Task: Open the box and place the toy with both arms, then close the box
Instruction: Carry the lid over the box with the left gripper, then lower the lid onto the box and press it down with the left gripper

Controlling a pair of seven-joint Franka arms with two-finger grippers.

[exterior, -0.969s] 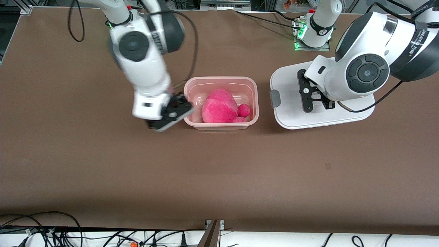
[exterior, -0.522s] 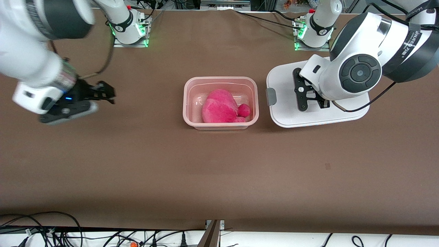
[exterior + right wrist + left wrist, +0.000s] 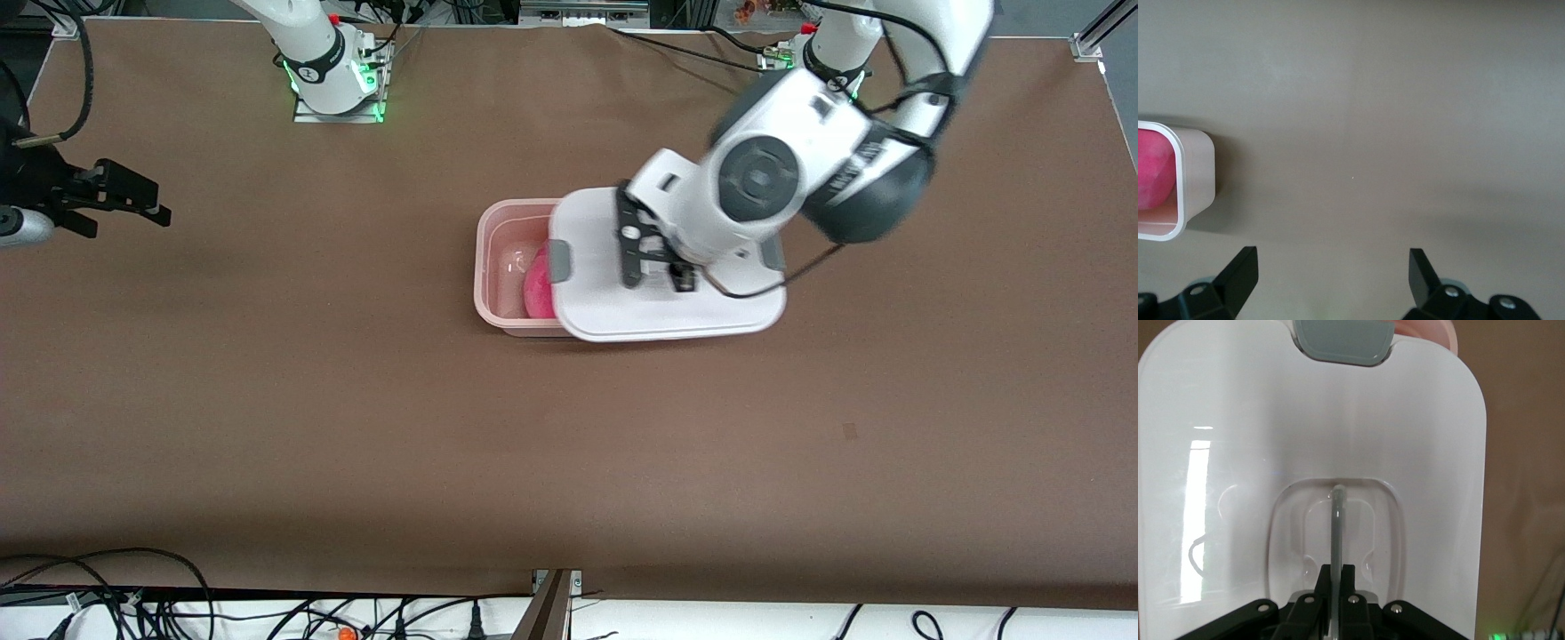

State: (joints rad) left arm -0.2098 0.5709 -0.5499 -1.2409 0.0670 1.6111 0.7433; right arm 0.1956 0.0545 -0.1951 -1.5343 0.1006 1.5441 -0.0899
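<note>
Over the box [image 3: 502, 267], the left gripper [image 3: 656, 264], clamped on the lid [image 3: 658, 307] handle, has swung it across, half covering the toy [image 3: 536, 286]; closing's underway. Right gripper [image 3: 107, 197] has backed off, wide open, empty.

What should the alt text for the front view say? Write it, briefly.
The left arm's tool, shut on the flat white plastic lid, carries it partly over the translucent pink plastic tub holding a bright pink plush toy. The right arm's open tool waits over the brown table's right-arm end.

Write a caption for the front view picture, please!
Left gripper carries the white lid over the box holding the pink toy.
</note>
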